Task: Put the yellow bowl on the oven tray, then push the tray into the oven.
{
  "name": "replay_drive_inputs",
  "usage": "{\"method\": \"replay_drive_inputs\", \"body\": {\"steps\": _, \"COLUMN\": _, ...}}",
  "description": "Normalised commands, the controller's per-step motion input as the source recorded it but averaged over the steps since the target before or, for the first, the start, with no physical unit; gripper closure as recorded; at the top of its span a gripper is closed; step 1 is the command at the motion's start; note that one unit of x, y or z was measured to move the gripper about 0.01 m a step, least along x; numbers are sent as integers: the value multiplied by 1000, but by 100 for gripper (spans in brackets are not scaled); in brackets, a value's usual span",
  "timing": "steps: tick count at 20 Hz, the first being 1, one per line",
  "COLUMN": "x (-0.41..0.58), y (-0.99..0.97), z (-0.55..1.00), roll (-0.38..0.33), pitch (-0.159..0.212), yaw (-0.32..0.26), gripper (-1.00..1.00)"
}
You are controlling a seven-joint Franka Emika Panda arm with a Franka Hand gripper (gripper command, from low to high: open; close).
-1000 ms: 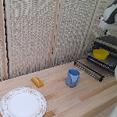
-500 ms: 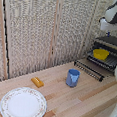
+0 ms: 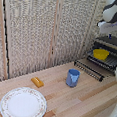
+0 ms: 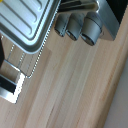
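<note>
The yellow dish [image 3: 100, 54] lies on the silver ridged baking sheet [image 3: 108, 60], which sits in the oven [image 3: 111, 44] at the exterior view's right. A dark slatted panel [image 3: 89, 68] sticks out in front of the oven, low over the table. My white and black arm [image 3: 115, 9] hangs above the oven, and the grabber [image 3: 104, 24] below it is blurred, so its fingers are not readable. In the wrist view I see the oven's silver body [image 4: 27, 20], its round knobs [image 4: 75, 27] and thin wire bars [image 4: 22, 62], but no fingers.
On the wooden table [image 3: 92, 97] stand a blue cup [image 3: 72, 77], a small orange-yellow block [image 3: 37, 82] and a large white patterned plate [image 3: 23, 103]. A woven screen [image 3: 41, 28] closes the back.
</note>
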Motion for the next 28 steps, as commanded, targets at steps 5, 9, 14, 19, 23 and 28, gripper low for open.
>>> {"method": "replay_drive_inputs", "body": {"steps": 5, "x": 195, "y": 0, "z": -427, "roll": -354, "pitch": 31, "yaw": 226, "gripper": -100}}
{"method": "replay_drive_inputs", "body": {"steps": 9, "x": 54, "y": 19, "z": -259, "roll": -325, "pitch": 99, "yaw": 213, "gripper": -100}}
{"method": "replay_drive_inputs", "body": {"steps": 14, "x": -164, "y": 198, "z": 4, "roll": -250, "pitch": 262, "yaw": 174, "gripper": -100}}
{"method": "replay_drive_inputs", "body": {"steps": 19, "x": -179, "y": 271, "z": 37, "roll": -228, "pitch": 290, "yaw": 162, "gripper": -100}}
{"method": "replay_drive_inputs", "body": {"steps": 23, "x": -65, "y": 294, "z": 23, "roll": -230, "pitch": 259, "yaw": 148, "gripper": -100}}
{"method": "replay_drive_inputs", "body": {"steps": 28, "x": 129, "y": 318, "z": -15, "roll": -250, "pitch": 152, "yaw": 144, "gripper": -100}}
